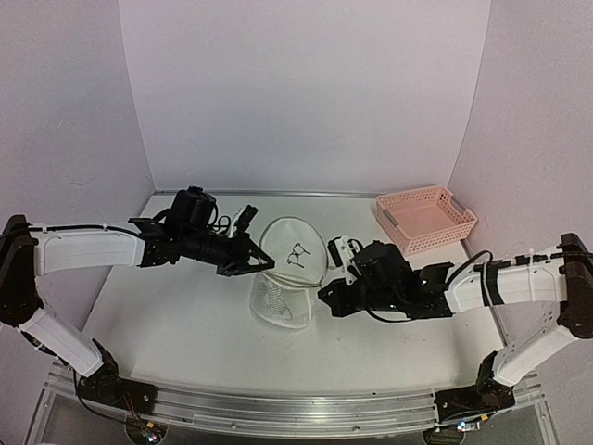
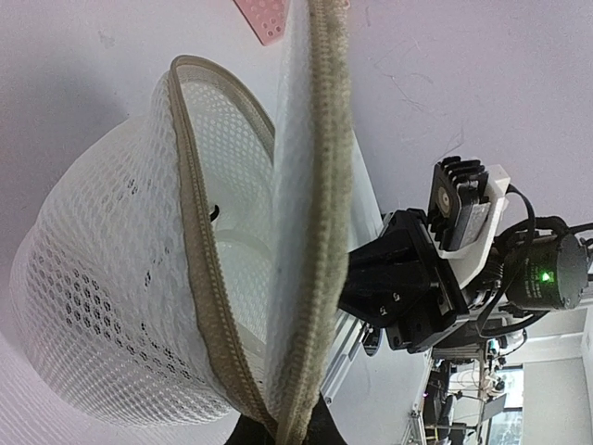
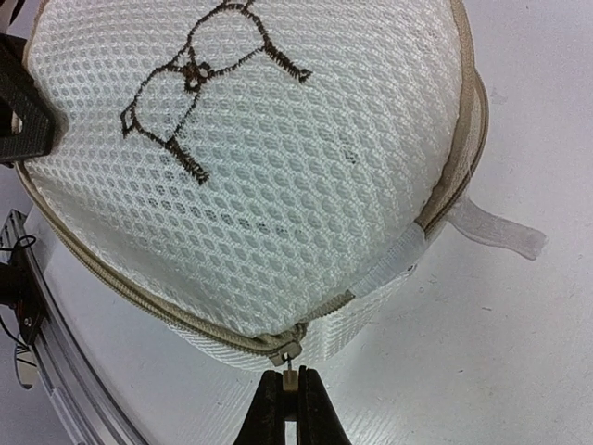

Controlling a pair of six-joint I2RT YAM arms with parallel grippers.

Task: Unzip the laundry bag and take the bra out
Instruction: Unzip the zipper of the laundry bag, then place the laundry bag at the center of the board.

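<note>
Two claws hold the laundry bag (image 1: 289, 273) between them, low over the table (image 1: 185, 320); whether the bag touches the surface cannot be told. Left gripper (image 1: 263, 263): fingers pressed together on the bag's tan zipper rim (image 2: 320, 232), which rises straight up from the fingertips in the left wrist view. Just left of that rim the seam gapes, and the second rim (image 2: 199, 269) curves away with the mesh cup bulging beyond it. Right gripper (image 3: 290, 385): fingers (image 3: 269, 417) pinched on the small metal zipper pull (image 3: 291, 363), which sits directly ahead of the fingertips at the nearest edge of the bag. From the pull, the tan zipper tape runs off to the claw's left and right around the dome of mesh. The black bra drawing (image 3: 208, 83) lies farther ahead of this claw, on the upper mesh face. A white fabric loop (image 3: 500, 232) sticks out from the seam ahead and to the right. The tip of the left claw shows at the far left edge of the same view. Faint dark flecks (image 3: 347, 156) show through the mesh; the bra itself cannot be made out. A pink basket (image 1: 426, 219) stands well apart, behind the right claw.
</note>
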